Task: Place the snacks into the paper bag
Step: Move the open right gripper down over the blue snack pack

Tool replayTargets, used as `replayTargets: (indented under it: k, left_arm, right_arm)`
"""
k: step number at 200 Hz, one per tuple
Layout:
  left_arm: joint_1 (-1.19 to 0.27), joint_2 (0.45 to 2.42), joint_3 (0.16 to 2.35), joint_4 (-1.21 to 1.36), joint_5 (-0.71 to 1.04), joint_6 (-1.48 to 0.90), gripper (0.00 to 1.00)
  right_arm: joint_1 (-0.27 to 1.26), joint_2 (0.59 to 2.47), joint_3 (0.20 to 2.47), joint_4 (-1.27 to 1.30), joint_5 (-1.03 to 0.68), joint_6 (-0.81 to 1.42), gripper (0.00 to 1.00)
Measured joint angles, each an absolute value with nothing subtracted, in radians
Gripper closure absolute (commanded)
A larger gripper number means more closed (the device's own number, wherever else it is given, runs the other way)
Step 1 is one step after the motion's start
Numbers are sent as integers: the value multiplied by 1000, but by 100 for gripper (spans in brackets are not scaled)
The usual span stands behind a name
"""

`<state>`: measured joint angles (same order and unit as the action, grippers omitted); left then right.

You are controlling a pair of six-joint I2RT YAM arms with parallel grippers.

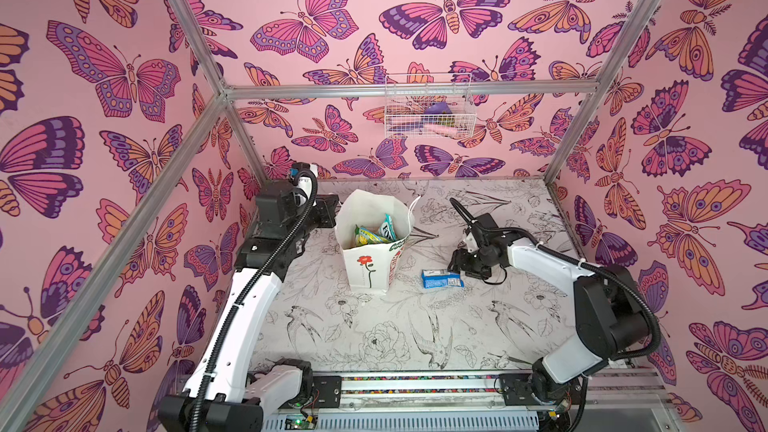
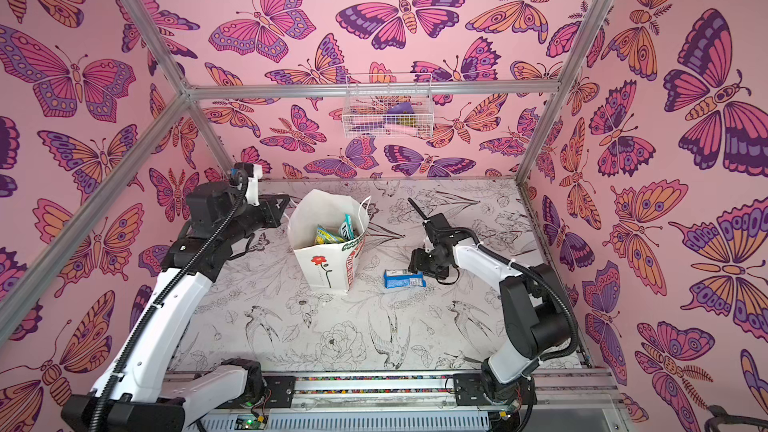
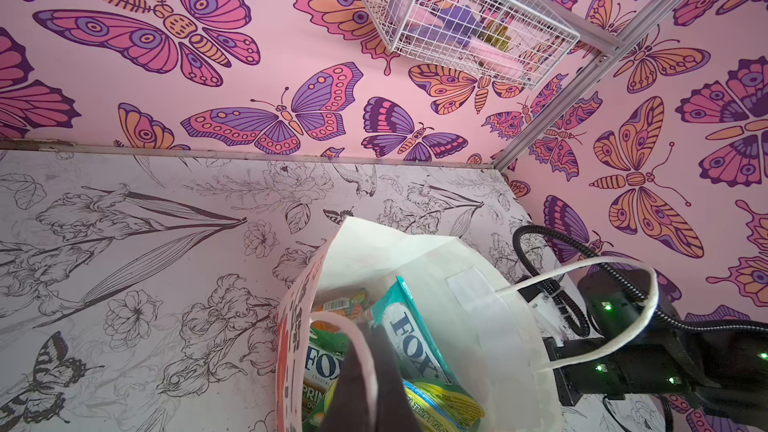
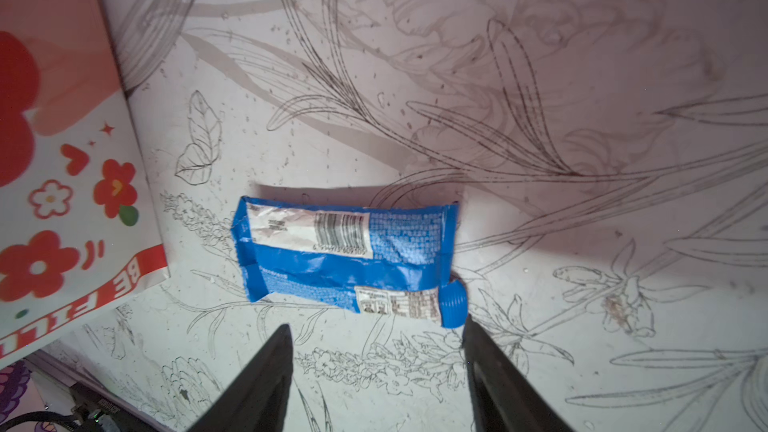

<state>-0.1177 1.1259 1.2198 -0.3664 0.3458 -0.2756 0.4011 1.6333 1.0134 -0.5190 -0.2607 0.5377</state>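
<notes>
Bird-and-flower drawings cover the tabletop (image 1: 374, 334), where the small blue-white packet (image 4: 349, 255) lies flat just right of the paper bag (image 1: 365, 272), which already holds FOX'S snacks (image 3: 411, 347). Right gripper (image 4: 376, 324) hangs open beside the packet; left gripper (image 3: 370, 351) is closed at the bag's far-left rim. Crinkled glossy film looks light, limp and slippery, so a pinch across its narrow middle seems safest.
</notes>
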Motion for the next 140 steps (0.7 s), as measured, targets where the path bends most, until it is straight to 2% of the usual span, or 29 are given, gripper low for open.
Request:
replayTargets:
  k: [140]
  left_arm:
    - [-104,1126,1214,-358,368,-297,100]
  right_arm:
    - [392,1691,981,-455,-268,538,52]
